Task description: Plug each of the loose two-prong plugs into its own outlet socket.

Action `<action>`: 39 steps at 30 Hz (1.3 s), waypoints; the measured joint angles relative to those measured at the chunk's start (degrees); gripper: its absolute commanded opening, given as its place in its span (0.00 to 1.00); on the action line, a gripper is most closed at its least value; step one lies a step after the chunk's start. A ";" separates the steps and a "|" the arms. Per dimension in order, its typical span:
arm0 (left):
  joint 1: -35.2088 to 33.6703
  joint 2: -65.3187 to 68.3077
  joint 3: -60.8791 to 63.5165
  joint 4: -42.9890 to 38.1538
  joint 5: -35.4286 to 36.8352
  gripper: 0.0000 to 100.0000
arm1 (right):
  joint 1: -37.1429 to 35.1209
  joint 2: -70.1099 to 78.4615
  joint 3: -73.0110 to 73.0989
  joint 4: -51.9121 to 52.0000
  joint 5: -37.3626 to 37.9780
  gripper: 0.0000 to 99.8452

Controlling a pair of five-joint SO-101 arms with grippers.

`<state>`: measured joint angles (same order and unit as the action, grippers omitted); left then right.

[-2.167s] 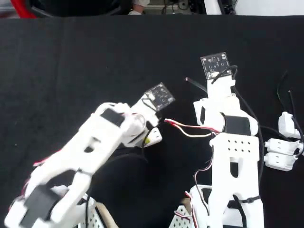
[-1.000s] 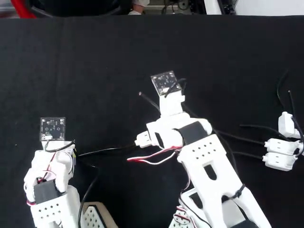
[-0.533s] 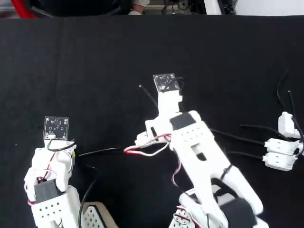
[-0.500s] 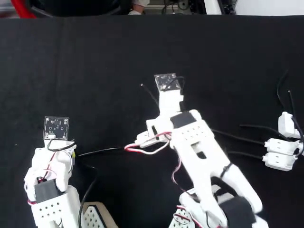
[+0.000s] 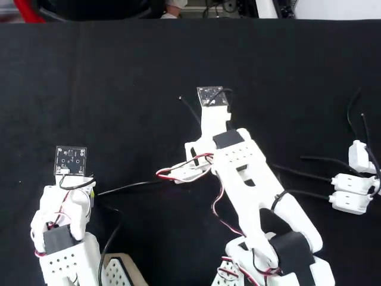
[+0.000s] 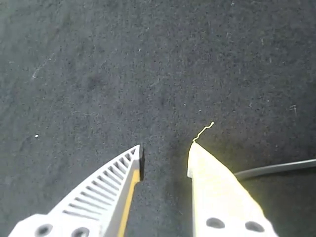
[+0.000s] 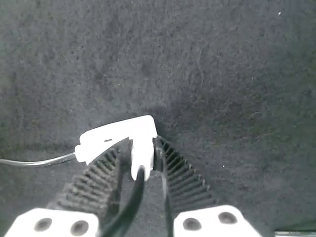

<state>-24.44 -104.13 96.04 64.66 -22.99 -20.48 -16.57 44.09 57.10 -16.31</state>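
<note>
My right gripper (image 7: 140,145) is shut on a small white plug (image 7: 142,157), whose black cable runs back toward the wrist. The plug's front end meets a white block (image 7: 116,134) lying on the black cloth, with a thin cable leading off from it. In the high view the right arm (image 5: 238,164) stretches to the middle of the table, and its camera board (image 5: 212,96) stands out beyond the gripper. My left gripper (image 6: 165,153) stands open over bare cloth, nothing between its fingers. The left arm (image 5: 65,220) is folded back at the front left.
White plug and socket pieces (image 5: 351,199) with black cables lie at the right edge, another white piece (image 5: 359,156) just above them. A black cable (image 5: 128,189) crosses the cloth between the arms and passes beside the left gripper as cable (image 6: 276,168).
The left arm has drawn back from the middle to the front left. The right arm swung left to the table's middle and came down lower over it, still holding the plug.
</note>
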 measured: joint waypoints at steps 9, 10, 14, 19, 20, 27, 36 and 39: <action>0.00 0.00 0.00 0.00 0.00 0.16 | -2.11 0.00 0.44 -0.09 0.00 0.01; 0.00 0.00 0.00 0.00 0.00 0.16 | -2.55 0.00 0.53 -0.26 0.00 0.01; 0.00 0.00 0.00 0.00 0.00 0.16 | -3.87 0.00 0.53 0.35 0.00 0.01; 0.00 0.00 0.00 0.00 0.00 0.16 | -5.27 0.00 0.53 1.41 2.29 0.01; 0.00 0.00 0.00 0.00 0.00 0.16 | -5.36 0.00 0.53 1.41 2.55 0.01; 0.00 0.00 0.00 0.00 0.00 0.16 | -5.80 0.00 0.79 1.93 4.31 0.01; 0.00 0.00 0.00 0.00 0.00 0.16 | -11.96 -0.35 3.16 0.09 4.31 0.01; 0.00 0.00 0.00 0.00 0.00 0.16 | -12.04 -0.35 3.60 -0.18 4.31 0.01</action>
<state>-24.44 -104.13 96.04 64.66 -22.99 -32.53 -16.92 47.69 56.92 -12.00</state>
